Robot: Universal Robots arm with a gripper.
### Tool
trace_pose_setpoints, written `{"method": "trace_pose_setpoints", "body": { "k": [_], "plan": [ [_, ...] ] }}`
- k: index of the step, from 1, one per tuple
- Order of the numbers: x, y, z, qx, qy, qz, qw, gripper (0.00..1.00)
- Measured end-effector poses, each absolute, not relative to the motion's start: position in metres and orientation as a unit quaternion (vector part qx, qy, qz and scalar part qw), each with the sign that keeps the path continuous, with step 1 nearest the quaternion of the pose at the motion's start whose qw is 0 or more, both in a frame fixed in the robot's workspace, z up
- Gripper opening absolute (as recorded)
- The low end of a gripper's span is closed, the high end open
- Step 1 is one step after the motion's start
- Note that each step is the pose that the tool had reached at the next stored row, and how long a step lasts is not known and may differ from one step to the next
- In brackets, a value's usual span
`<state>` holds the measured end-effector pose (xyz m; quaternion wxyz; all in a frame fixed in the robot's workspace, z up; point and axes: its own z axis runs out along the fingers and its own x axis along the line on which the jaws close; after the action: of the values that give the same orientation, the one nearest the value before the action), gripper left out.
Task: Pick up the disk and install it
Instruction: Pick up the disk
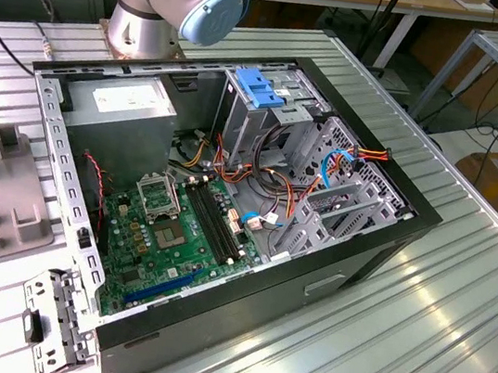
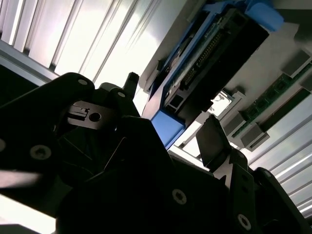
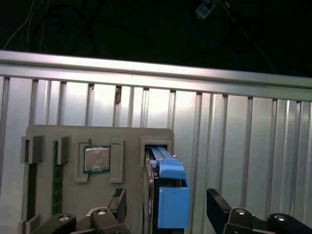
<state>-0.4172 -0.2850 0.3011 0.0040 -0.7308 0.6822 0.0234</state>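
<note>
The ribbed metal table (image 1: 413, 342) holds an open computer case (image 1: 209, 331). A grey holder (image 3: 68, 136) keeps the disk (image 3: 173, 170) standing on edge, not yet lifted or put in. The gripper (image 3: 166, 201) sits spread wide around it, grabbing nothing.

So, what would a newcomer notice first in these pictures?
Probably the open computer case in the middle of the exterior view, its green motherboard bare. In the first wrist view the disk, framed in blue rails, stands on edge in a grey holder, and the open gripper has one finger on each side of it, not touching.
</note>
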Motion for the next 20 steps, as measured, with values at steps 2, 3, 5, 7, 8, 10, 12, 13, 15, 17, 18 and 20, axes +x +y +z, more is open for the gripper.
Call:
{"method": "trace_pose_setpoints", "body": {
  "k": [2,3,5,7,8,10,12,13,15,17,18,20],
  "plan": [
    [-0.417,-0.285,0.299,-0.731,0.682,0.023,0.004,0.75],
    [-0.417,-0.285,0.298,-0.731,0.682,0.023,0.004,0.75],
    [-0.418,-0.285,0.297,-0.731,0.682,0.023,0.004,0.75],
    [-0.418,-0.285,0.295,-0.731,0.682,0.023,0.004,0.75],
    [-0.418,-0.285,0.294,-0.731,0.682,0.023,0.004,0.75],
    [-0.418,-0.285,0.292,-0.731,0.682,0.023,0.004,0.75],
    [-0.418,-0.285,0.288,-0.731,0.682,0.023,0.004,0.75],
    [-0.418,-0.285,0.287,-0.731,0.682,0.023,0.004,0.75],
    [-0.418,-0.285,0.285,-0.731,0.682,0.023,0.004,0.75],
    [-0.418,-0.285,0.283,-0.731,0.682,0.023,0.004,0.75],
    [-0.418,-0.285,0.282,-0.731,0.682,0.023,0.004,0.75],
    [-0.418,-0.285,0.28,-0.731,0.682,0.023,0.004,0.75]
  ]
}}
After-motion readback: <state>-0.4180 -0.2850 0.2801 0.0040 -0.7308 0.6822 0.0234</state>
